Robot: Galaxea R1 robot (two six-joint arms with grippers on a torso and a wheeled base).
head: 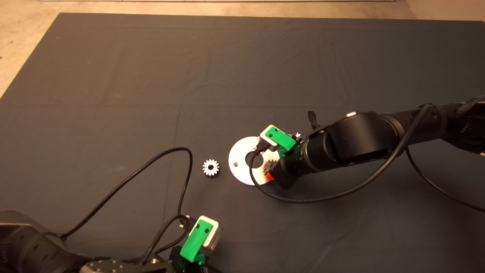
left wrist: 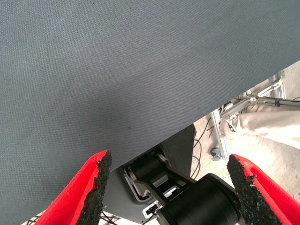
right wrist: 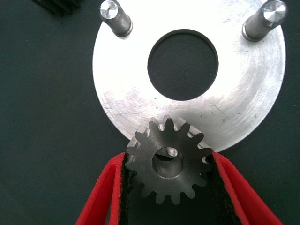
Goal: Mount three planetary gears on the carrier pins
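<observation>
— Over the disc (right wrist: 187,105), what surrounds you?
— My right claw (right wrist: 166,187) clamps a gear (right wrist: 167,165) over one pin, its tip showing through the bore. Two pins (right wrist: 116,18) stand bare.
— And hidden?
— A spare gear (head: 211,167) is cut off; my left claw (left wrist: 168,187) idles, fingers apart.

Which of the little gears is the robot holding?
The gear pinched between the right gripper's red fingers, at the shiny disc's edge, a pin tip showing through its bore. Another gear lies alone on the mat, left of the disc, untouched.
</observation>
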